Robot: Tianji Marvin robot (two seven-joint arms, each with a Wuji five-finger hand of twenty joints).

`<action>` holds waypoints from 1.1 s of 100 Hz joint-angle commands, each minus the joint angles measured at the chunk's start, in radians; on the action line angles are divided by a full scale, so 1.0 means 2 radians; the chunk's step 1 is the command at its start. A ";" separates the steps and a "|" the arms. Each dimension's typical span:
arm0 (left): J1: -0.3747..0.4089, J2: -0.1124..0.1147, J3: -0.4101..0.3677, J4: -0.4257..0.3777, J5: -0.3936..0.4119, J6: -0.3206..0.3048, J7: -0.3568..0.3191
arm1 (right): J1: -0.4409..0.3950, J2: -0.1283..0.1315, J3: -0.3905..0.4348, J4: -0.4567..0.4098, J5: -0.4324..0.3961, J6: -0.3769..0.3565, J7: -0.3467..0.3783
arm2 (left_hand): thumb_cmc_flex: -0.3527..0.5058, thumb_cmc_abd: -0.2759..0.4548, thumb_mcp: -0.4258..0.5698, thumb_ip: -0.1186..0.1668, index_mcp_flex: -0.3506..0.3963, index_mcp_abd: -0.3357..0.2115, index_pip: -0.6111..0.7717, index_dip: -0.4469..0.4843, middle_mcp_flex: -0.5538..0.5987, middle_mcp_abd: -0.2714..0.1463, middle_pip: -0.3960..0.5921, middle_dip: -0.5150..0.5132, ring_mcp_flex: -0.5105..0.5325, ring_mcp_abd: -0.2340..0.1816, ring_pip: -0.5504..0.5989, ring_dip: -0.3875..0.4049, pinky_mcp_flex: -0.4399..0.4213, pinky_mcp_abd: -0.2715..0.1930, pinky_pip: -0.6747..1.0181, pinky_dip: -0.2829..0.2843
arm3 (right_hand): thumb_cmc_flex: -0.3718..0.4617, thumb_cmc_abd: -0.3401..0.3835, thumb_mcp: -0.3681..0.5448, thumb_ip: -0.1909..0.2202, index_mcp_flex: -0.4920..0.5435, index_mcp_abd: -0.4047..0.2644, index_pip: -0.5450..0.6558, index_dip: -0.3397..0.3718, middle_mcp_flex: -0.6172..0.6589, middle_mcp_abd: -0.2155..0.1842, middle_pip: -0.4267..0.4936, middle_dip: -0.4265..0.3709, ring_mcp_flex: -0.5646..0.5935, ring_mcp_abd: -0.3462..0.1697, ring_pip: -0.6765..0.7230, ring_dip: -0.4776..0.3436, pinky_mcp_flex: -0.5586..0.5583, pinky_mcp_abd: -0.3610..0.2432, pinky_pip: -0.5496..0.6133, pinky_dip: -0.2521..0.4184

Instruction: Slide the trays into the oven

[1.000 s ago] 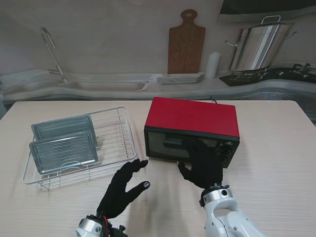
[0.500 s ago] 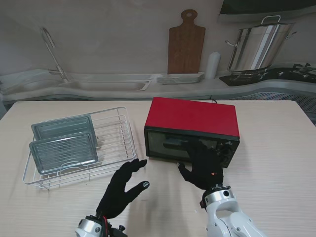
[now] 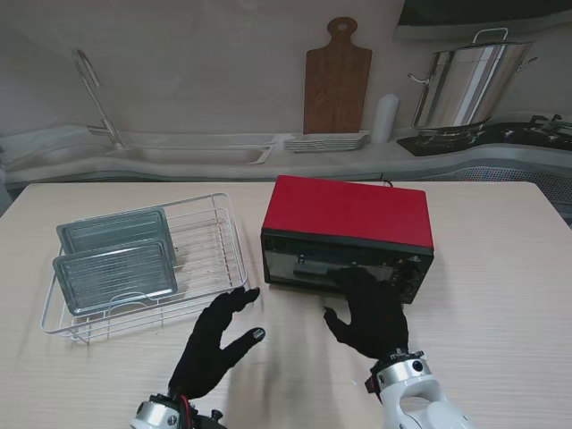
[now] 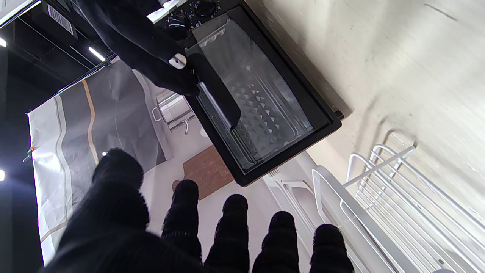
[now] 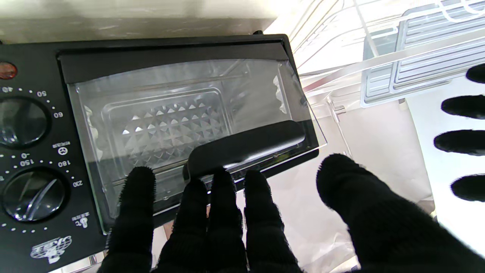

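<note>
- Two trays stand in the wire rack at my left, well apart from the red oven.
- My right hand hooks its fingers on the door handle; the glass door looks tipped ajar, opening step.
- My left hand hovers over the tabletop, fingers apart, empty.
- Next I judge: swing the door fully down before fetching a tray.

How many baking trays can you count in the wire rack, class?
2. Both stand in the white wire rack on the robot's left: one tray nearer to me, the other tray just behind it. The stand view shows no third tray there.
</note>
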 commanded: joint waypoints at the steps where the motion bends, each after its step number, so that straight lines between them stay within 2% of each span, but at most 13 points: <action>1: 0.008 -0.004 0.000 -0.007 0.001 -0.002 -0.003 | -0.015 -0.001 0.000 0.003 0.000 -0.006 0.008 | 0.008 0.003 -0.002 0.015 0.010 0.004 -0.004 0.009 0.012 -0.001 -0.005 0.006 0.003 -0.001 -0.003 0.005 -0.008 0.001 0.001 0.015 | -0.022 0.011 -0.015 0.021 0.008 0.007 -0.003 -0.002 0.024 0.026 0.013 0.006 0.028 0.030 0.018 0.013 0.001 0.003 0.009 0.005; 79: 0.019 -0.006 -0.002 -0.011 0.010 -0.013 0.013 | -0.091 0.001 0.032 0.001 -0.003 -0.070 -0.017 | 0.008 0.002 -0.001 0.015 0.012 0.004 -0.004 0.009 0.014 -0.001 -0.005 0.006 0.003 0.000 -0.003 0.004 -0.008 0.002 0.002 0.016 | -0.023 0.013 -0.018 0.021 -0.001 0.002 -0.005 0.000 0.011 0.020 0.008 0.006 0.021 0.024 0.010 0.009 -0.003 -0.001 0.003 0.003; 110: 0.019 -0.005 -0.002 -0.013 0.010 -0.013 0.009 | -0.111 0.002 0.038 0.007 0.000 -0.088 -0.020 | 0.007 0.002 -0.001 0.015 0.013 0.006 -0.005 0.008 0.014 0.000 -0.006 0.006 0.002 0.000 -0.004 0.004 -0.008 0.002 0.001 0.016 | -0.021 0.015 -0.020 0.021 -0.004 0.002 -0.004 0.002 0.007 0.018 0.010 0.007 0.019 0.022 0.009 0.009 -0.004 -0.002 0.002 0.002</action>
